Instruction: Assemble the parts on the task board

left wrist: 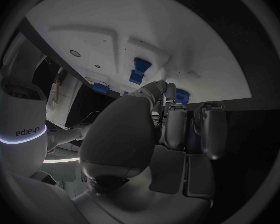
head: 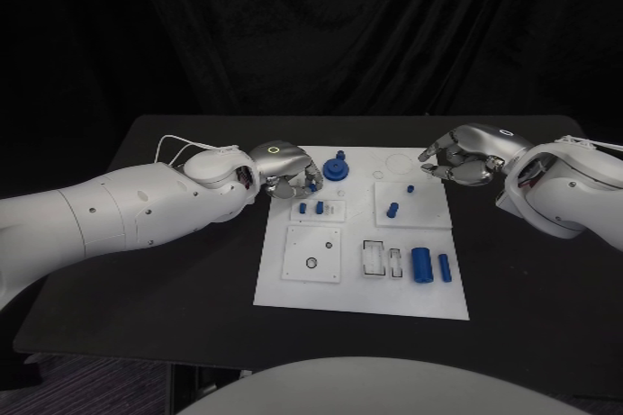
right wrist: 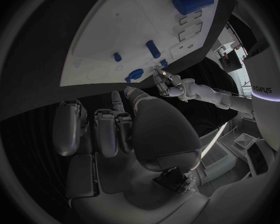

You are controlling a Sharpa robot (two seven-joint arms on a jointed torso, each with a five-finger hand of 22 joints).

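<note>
Task board lies flat at the middle of the black bench. Blue parts sit on it: a round geared piece at the far edge, small pegs below it, and two cylinders near the right edge. Left robot hand rests at the board's far left corner, fingers curled beside the pegs; whether it is grasping anything cannot be told. Right robot hand hovers at the far right corner, fingers curled inward, holding nothing.

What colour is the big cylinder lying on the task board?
Blue; the big cylinder shows best in the head view.
</note>
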